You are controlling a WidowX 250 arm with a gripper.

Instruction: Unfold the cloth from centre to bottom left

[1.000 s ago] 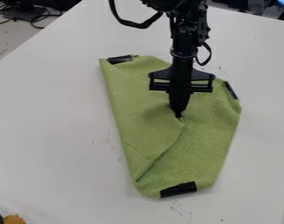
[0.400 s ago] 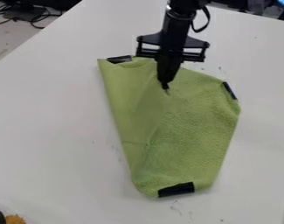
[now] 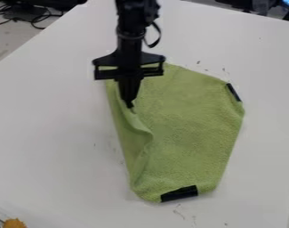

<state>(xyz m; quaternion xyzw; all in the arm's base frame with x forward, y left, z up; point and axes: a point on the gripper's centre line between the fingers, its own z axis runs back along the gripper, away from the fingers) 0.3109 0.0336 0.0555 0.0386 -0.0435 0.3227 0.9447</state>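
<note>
One lime-green, textured cloth (image 3: 191, 129), lying partly folded across the middle of a smooth white table (image 3: 45, 120); outline irregular, broad at the top and right, narrowing towards the bottom. Its left side is turned over as a narrow, smoother-faced flap (image 3: 133, 138), the inner edge of which curves and ripples down towards the bottom end. Fitted with dark patches: one black rectangular strip (image 3: 179, 193) at the bottom edge, set at a slight tilt; one slim black strip (image 3: 234, 92) at the upper right edge. One black two-finger gripper (image 3: 130, 105), pointing downward over the upper left part of the cloth; jaws closed, pinching the cloth at the inner edge of the flap. One black jointed robot arm (image 3: 130, 33), entering from the top edge and carrying the gripper, with a black cable loop (image 3: 158, 35) at its side. Small dark marks (image 3: 178, 213) on the table just below the cloth's bottom end. At the bottom left corner, one orange-yellow lumpy item (image 3: 14, 223), cut by the frame, its kind unclear. At the upper left, past the table edge, thin black cables (image 3: 30, 20) over a pale grey floor (image 3: 10, 40).
</note>
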